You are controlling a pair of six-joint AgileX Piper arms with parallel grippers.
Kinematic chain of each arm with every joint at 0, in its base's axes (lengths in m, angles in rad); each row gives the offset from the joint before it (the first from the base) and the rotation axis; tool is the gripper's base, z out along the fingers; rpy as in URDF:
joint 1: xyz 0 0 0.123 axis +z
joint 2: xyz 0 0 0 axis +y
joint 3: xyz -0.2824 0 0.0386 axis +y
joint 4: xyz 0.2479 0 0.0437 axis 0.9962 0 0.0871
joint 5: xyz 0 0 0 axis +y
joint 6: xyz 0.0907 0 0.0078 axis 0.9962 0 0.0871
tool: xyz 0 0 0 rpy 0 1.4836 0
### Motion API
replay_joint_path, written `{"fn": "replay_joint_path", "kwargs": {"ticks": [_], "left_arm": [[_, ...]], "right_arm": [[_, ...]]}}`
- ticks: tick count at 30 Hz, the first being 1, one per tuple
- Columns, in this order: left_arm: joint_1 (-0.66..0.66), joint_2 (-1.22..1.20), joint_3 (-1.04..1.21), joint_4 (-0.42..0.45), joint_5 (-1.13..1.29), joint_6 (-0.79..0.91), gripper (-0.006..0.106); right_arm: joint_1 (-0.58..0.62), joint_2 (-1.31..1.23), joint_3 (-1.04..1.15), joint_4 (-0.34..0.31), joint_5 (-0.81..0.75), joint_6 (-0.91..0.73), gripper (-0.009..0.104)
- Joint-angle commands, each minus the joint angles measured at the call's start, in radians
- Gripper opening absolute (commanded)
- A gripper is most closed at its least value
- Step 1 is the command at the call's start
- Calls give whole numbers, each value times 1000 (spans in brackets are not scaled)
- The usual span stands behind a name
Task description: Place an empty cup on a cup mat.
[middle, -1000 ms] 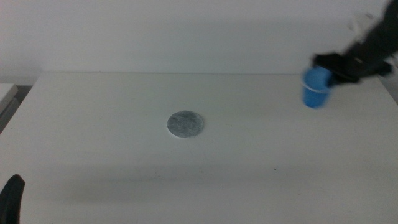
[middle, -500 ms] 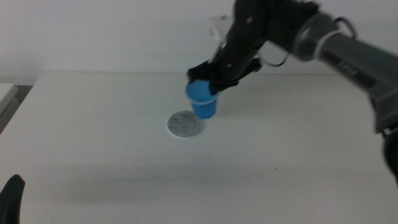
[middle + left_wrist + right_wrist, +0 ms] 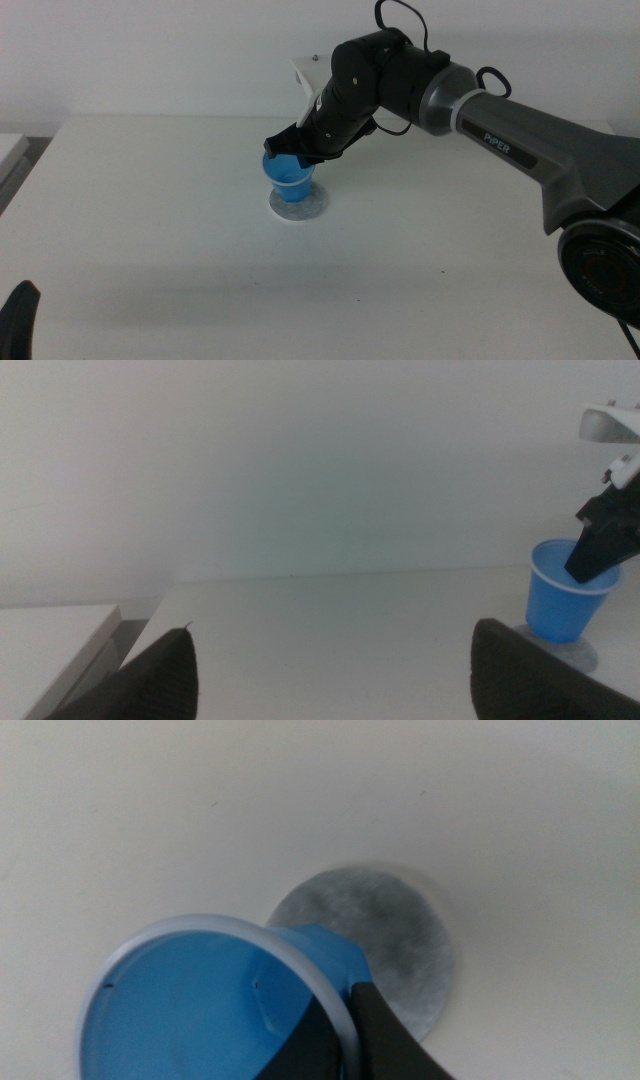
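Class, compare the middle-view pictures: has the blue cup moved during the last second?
Yes. The cup, gripped at its rim by the right gripper, travelled leftward from the table's right side to sit over the unmoved cup mat.

Mid-worktop (image 3: 150, 220) we find the cup (image 3: 290, 181) over the cup mat (image 3: 312, 208), right pincer (image 3: 300, 155) on its rim; left pincer (image 3: 18, 318) near-left.

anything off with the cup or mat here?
Nothing stands out. The right gripper pinches the rim of the upright, empty cup at the cup mat; whether it rests there is unclear. The left gripper waits, open.
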Motion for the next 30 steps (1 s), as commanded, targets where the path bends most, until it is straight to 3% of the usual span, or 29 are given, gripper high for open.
{"fn": "replay_joint_path", "kwargs": {"ticks": [1,17,30], "left_arm": [[-3,5,0,-3,-11,-4,94],[-3,5,0,-3,-11,-4,94],[-3,5,0,-3,-11,-4,94]], "right_arm": [[0,4,-11,-48,-24,13,-2],[-6,92,-118,-48,72,42,-2],[-6,98,-118,-65,39,42,-2]]}}
